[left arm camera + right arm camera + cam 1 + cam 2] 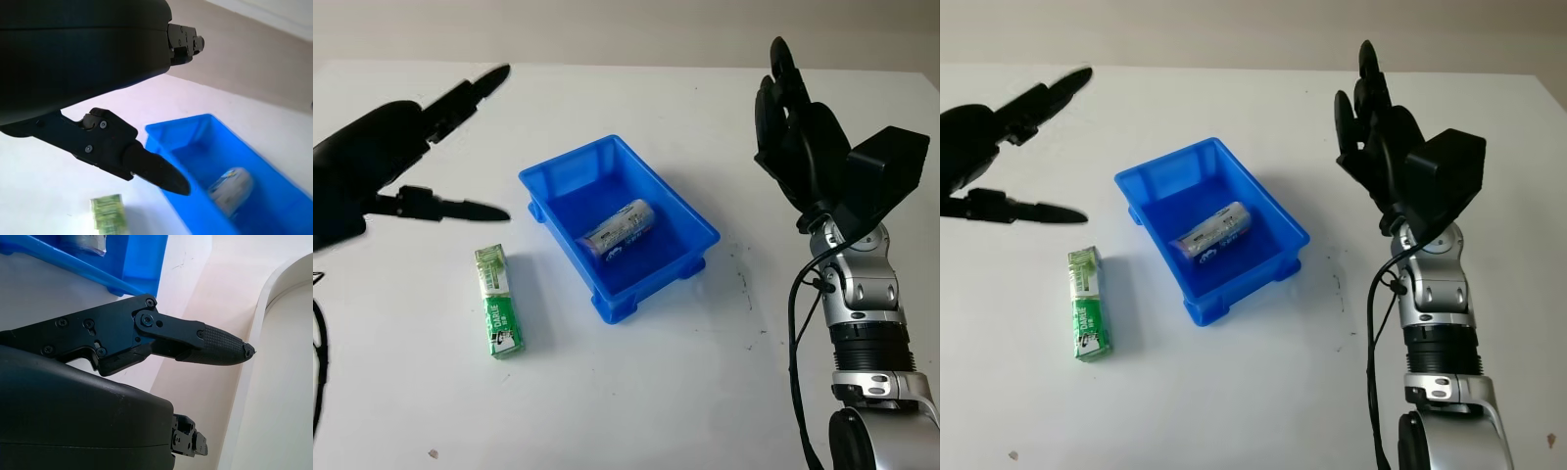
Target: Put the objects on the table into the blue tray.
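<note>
The blue tray (691, 217) sits mid-table with a silver cylindrical packet (618, 229) lying inside it. A green and white box (498, 302) lies flat on the table to the tray's left. My left hand (460, 147) hovers open above the table at the far left, just beyond the green box and holding nothing. My right hand (793, 122) is raised open to the right of the tray, fingers pointing up, empty. The left wrist view shows the tray (205, 128), the packet (230, 187) and the box (108, 218) below the fingers (156, 171).
White table all around; a small dark scuff (742, 279) marks the surface right of the tray. The table's far edge (607, 65) meets a beige wall. My right arm's silver forearm (867, 323) rises from the bottom right.
</note>
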Robot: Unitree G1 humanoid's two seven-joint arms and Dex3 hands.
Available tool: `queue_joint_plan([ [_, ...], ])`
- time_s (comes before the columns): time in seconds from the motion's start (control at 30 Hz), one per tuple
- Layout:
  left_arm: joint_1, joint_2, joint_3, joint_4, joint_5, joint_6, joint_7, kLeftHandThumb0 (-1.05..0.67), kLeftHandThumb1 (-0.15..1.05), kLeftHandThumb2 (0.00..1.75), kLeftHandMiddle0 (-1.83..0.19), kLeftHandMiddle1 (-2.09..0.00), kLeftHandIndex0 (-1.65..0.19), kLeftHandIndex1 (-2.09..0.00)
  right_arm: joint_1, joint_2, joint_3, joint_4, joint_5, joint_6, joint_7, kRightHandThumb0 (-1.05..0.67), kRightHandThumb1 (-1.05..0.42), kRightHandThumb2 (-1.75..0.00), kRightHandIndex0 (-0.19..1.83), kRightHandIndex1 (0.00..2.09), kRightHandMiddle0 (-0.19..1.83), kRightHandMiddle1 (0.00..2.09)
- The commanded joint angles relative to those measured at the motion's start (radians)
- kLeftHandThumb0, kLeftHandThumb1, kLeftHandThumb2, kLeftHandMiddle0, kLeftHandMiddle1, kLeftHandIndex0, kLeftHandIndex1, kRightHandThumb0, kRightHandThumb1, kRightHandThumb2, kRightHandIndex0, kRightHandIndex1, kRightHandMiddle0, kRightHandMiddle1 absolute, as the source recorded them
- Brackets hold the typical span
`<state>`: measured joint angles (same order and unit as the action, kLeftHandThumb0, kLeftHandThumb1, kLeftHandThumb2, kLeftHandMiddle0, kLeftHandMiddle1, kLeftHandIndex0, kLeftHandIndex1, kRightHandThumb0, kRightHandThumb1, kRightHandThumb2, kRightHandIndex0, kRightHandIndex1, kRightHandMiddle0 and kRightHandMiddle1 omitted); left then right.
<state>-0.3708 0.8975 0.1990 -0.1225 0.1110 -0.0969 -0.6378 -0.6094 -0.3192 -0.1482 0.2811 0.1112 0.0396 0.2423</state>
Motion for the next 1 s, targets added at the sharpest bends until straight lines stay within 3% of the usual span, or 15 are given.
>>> queue_joint_plan([
  [0.0, 0.012, 0.034, -0.007, 0.001, 0.026, -0.054, -0.001, -0.27, 0.79, 0.05, 0.0, -0.07, -0.02, -0.09, 0.001, -0.006, -0.006, -0.009, 0.004, -0.002, 0.001, -0.74, -1.05, -0.64, -0.19, 0.0, -0.19, 0.0],
  [0.23, 0.019, 0.142, -0.039, 0.112, 0.253, -0.447, 0.103, -0.32, 0.82, 0.06, -0.13, -0.09, -0.14, -0.11, 0.0, -0.009, -0.005, -0.002, 0.002, -0.004, 0.005, -0.73, -1.05, -0.65, -0.19, 0.0, -0.19, 0.0],
  [0.33, 0.021, 0.167, -0.042, 0.155, 0.289, -0.555, 0.138, -0.31, 0.83, 0.06, -0.18, -0.09, -0.2, -0.12, -0.001, -0.012, -0.005, -0.006, -0.002, 0.003, 0.004, -0.73, -1.05, -0.64, -0.19, 0.0, -0.19, 0.0],
  [0.67, 0.176, 0.265, 0.051, 0.138, 0.353, -0.748, 0.185, -0.26, 0.88, 0.07, -0.26, -0.06, -0.27, -0.1, 0.001, -0.015, -0.004, -0.015, -0.001, 0.009, 0.009, -0.72, -1.05, -0.66, -0.19, 0.0, -0.19, 0.0],
  [0.83, 0.232, 0.236, 0.115, 0.144, 0.388, -0.837, 0.286, -0.08, 1.03, 0.15, -0.4, -0.07, -0.39, -0.12, -0.005, -0.009, -0.007, 0.001, 0.013, 0.0, 0.022, -0.74, -1.05, -0.64, -0.19, 0.0, -0.19, 0.0],
  [0.97, 0.27, 0.239, 0.137, 0.144, 0.404, -0.885, 0.331, -0.03, 1.05, 0.23, -0.4, -0.06, -0.4, -0.11, -0.011, -0.01, -0.007, 0.014, 0.02, -0.007, 0.034, -0.74, -1.05, -0.63, -0.19, 0.0, -0.19, 0.0],
])
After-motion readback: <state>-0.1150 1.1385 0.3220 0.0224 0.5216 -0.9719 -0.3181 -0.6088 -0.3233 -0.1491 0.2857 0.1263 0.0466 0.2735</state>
